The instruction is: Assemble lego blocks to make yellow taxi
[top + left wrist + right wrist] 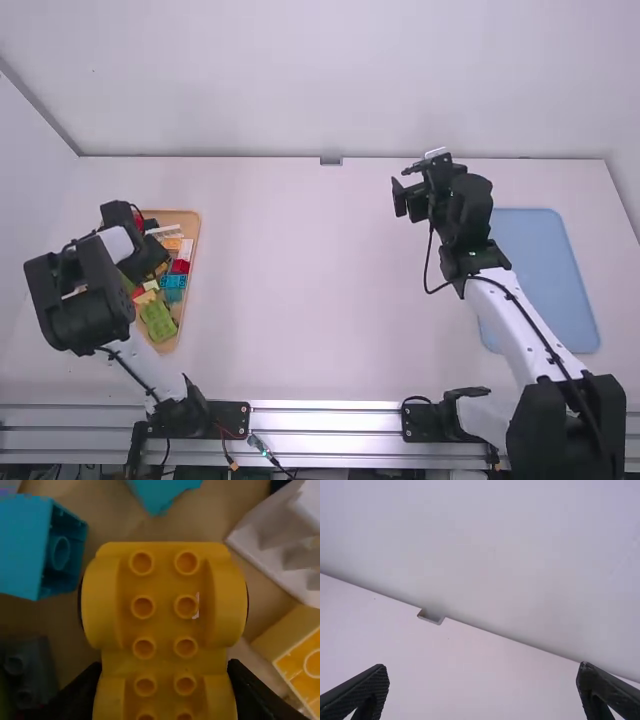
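Observation:
My left gripper (150, 258) is over the wooden tray (190, 217) of loose blocks at the table's left. Seen from the left wrist, a yellow wheeled car base (164, 630) with rows of studs lies between the fingers of the left gripper (164, 680), which press against both its sides. My right gripper (403, 188) stands over the far right part of the table, away from the blocks; in the right wrist view the right gripper (483, 680) is wide open with nothing between its fingers.
Around the car base are teal blocks (30, 545), a white piece (285, 545) and a yellow-orange block (295, 655). A green block (157, 320) lies at the tray's near end. A blue mat (550, 270) lies at the right, beside the right arm.

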Robot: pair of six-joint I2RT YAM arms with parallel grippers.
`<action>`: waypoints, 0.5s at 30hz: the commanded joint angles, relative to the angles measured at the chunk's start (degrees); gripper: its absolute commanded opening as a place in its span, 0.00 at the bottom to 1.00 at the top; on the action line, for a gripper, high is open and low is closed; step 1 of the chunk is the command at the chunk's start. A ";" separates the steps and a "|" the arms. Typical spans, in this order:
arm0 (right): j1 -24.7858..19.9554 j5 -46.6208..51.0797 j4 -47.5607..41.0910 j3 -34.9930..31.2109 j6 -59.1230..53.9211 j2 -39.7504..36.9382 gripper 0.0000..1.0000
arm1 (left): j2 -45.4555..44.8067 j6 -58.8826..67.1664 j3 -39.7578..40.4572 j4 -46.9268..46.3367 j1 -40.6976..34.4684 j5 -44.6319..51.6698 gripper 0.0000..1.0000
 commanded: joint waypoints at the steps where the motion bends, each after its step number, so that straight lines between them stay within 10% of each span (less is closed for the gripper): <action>1: 0.15 -0.13 0.26 1.84 0.33 0.44 0.99 | 1.68 -0.02 1.88 -3.23 -0.35 1.14 0.45; 15: 0.15 -0.15 0.02 1.84 0.37 0.44 0.99 | -1.64 4.85 19.41 -20.90 -4.09 1.57 0.14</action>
